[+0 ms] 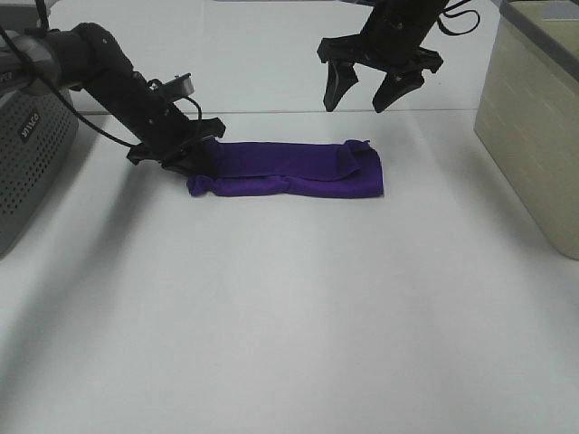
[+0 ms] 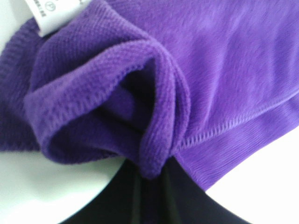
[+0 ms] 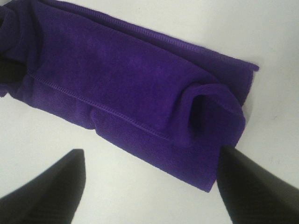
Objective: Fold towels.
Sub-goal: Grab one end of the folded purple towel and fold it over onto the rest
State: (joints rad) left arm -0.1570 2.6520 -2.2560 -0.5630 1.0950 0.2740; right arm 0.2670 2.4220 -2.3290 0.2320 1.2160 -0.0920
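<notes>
**A:** From up high, one thin, deep-purple cloth towel (image 1: 289, 172) lies folded into a long band on the smooth white table (image 1: 289, 344), toward the far side.

**B:** The left gripper (image 1: 193, 161) is down on the band's left end. The right gripper (image 1: 355, 104) hangs above the right end, clear of the cloth, jaws spread wide.

**A:** Either side there's one grey perforated box (image 1: 32, 163) at the left edge and one beige bin (image 1: 534, 136) at the right. Both sit well apart from the towel.

**B:** On the left wrist view the weave is fine and knitted, with a stitched hem and a fold bunched into a soft loop. One small white tag (image 2: 44, 14) sits at the edge.

**A:** The black fingers (image 2: 149, 200) are closed there, pinching that bunched hem.

**B:** On the right wrist view the cloth looks velvety and lapped in layers. Two hem lines show, and one corner is curled up.

**A:** Two pointed black fingers (image 3: 51, 191) stand apart over the table, holding nothing.
</notes>
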